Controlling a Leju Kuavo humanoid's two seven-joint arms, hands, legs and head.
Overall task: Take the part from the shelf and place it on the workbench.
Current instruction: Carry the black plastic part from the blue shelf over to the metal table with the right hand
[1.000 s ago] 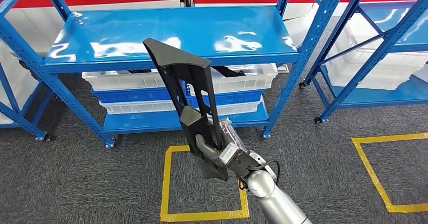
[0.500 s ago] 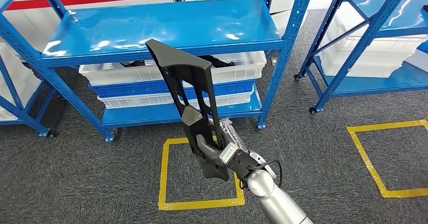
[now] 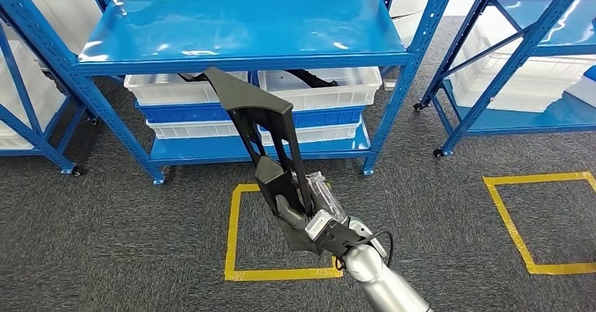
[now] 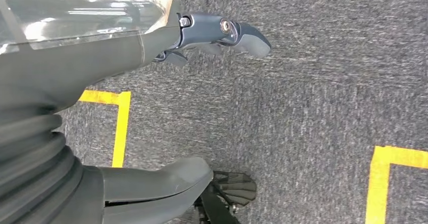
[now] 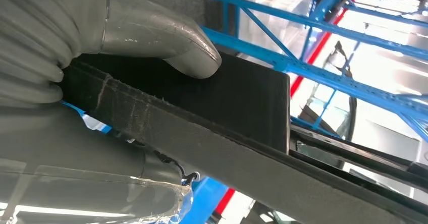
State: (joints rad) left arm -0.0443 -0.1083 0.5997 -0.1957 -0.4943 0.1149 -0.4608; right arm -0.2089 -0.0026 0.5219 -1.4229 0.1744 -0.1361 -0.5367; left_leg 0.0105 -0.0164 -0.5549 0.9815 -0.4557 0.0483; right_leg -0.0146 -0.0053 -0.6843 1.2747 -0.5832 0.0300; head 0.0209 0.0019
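right robot hand (image 3: 307,217): grips black part (image 3: 263,133), raised upright | left robot hand (image 4: 151,47): empty, fingers apart over carpet

Part (image 3: 263,126): black. Shelf (image 3: 239,31): glossy blue. Bins (image 3: 330,91): white. Floor (image 3: 105,235): grey speckled carpet, yellow tape squares (image 3: 232,249). Arm (image 3: 383,291): silver.

Yellow tape squares (image 3: 281,273) on carpet (image 3: 105,242)
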